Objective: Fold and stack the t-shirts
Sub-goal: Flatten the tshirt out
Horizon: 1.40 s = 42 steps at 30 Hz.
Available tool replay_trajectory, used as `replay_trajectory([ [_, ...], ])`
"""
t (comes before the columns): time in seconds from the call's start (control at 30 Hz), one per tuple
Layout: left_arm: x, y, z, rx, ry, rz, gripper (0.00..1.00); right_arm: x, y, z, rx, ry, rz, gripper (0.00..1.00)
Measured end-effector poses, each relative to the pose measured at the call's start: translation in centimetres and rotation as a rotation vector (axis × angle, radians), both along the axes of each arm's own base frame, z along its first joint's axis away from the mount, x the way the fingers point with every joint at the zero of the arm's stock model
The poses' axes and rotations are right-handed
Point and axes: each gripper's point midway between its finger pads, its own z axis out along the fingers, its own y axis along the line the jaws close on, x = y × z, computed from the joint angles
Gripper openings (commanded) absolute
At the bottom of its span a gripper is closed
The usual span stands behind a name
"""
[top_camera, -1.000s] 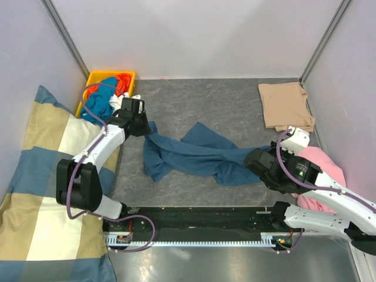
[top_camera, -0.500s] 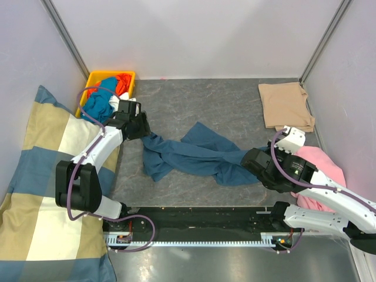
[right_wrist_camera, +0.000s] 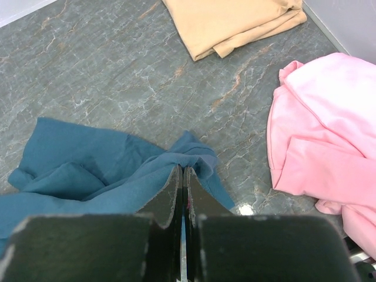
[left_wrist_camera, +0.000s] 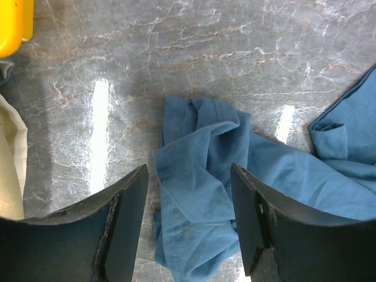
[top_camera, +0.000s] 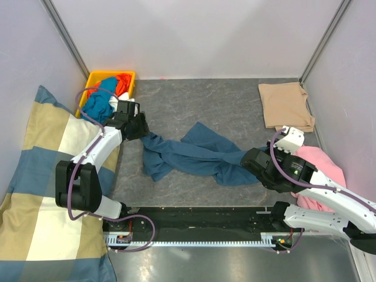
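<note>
A large dark teal-blue t-shirt point(top_camera: 194, 155) lies crumpled across the middle of the table. My left gripper point(top_camera: 143, 128) hovers open just above its left end, and in the left wrist view a bunched blue fold point(left_wrist_camera: 200, 176) shows between the spread fingers point(left_wrist_camera: 132, 200) with nothing gripped. My right gripper point(right_wrist_camera: 182, 169) is shut on a pinch of cloth at the right end of the shirt point(right_wrist_camera: 88, 170), and the top view shows that gripper point(top_camera: 251, 158) raised at the shirt's right tip. A folded tan-beige t-shirt point(top_camera: 285, 106) lies flat at the back right point(right_wrist_camera: 235, 20).
A yellow bin point(top_camera: 94, 77) holding teal, orange and white clothes stands at the back left. The big checked cushion point(top_camera: 41, 176) fills the left side. A pink garment point(top_camera: 323, 167) lies at the right edge, close beside my right arm. Walls enclose three sides.
My left gripper opened and let go of the blue shirt's left end, then moved slightly to the front and left. The right gripper, still shut on the cloth, hardly moved.
</note>
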Motion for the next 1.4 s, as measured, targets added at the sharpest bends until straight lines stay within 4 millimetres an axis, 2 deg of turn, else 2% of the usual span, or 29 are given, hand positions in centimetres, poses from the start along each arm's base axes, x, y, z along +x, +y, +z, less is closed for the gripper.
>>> replay_trajectory([
  [0.2, -0.6, 0.1, -1.0, -0.001, 0.023, 0.014, 0.64, 0.0, 0.0, 0.0, -0.011, 0.002, 0.008, 0.00],
  [0.3, -0.8, 0.3, -1.5, 0.000, 0.027, 0.031, 0.61, 0.0, 0.0, 0.0, -0.022, 0.007, 0.013, 0.00],
  [0.4, -0.8, 0.4, -2.0, -0.003, 0.028, 0.051, 0.49, 0.0, 0.0, 0.0, -0.033, 0.010, 0.020, 0.00],
  [0.43, -0.8, 0.4, -2.1, -0.004, 0.027, 0.057, 0.30, 0.0, 0.0, 0.1, -0.035, 0.011, 0.022, 0.00],
  [0.47, -0.6, 0.5, -2.2, -0.006, 0.024, 0.064, 0.18, 0.0, 0.0, 0.0, -0.041, 0.014, 0.026, 0.00],
  [0.53, -0.4, 0.5, -2.4, -0.012, 0.022, 0.084, 0.02, 0.0, 0.0, 0.0, -0.048, 0.018, 0.031, 0.00],
  [0.73, 0.3, 0.8, -3.4, -0.008, 0.032, 0.109, 0.02, 0.0, 0.2, 0.0, -0.061, 0.032, 0.051, 0.00],
  [0.8, 0.5, 0.8, -3.2, -0.006, 0.030, 0.110, 0.02, 0.0, 0.3, 0.0, -0.060, 0.032, 0.053, 0.00],
  [0.87, 1.1, 0.7, -2.1, -0.009, 0.016, 0.108, 0.02, 0.1, 0.4, 0.0, -0.054, 0.029, 0.054, 0.00],
  [0.97, 2.5, 0.5, 0.6, -0.017, -0.026, 0.089, 0.02, 0.2, 0.5, 0.2, -0.058, 0.026, 0.058, 0.00],
  [1.07, 4.2, 0.0, 5.2, -0.036, -0.093, 0.047, 0.02, 0.8, 0.5, 2.3, -0.085, -0.002, 0.063, 0.00],
  [1.2, 6.6, -0.7, 14.5, -0.064, -0.251, -0.012, 0.02, 2.8, 1.3, 8.2, -0.103, -0.108, 0.060, 0.00],
  [1.27, 7.3, -1.1, 20.6, -0.082, -0.374, -0.043, 0.02, 4.3, 1.8, 11.3, -0.129, -0.156, 0.067, 0.00],
  [1.37, 6.7, -1.3, 26.5, -0.097, -0.492, -0.074, 0.02, 6.6, 2.3, 14.4, -0.175, -0.172, 0.078, 0.00],
  [1.4, 6.3, -1.3, 27.5, -0.099, -0.513, -0.082, 0.02, 7.5, 2.6, 15.1, -0.186, -0.170, 0.087, 0.00],
])
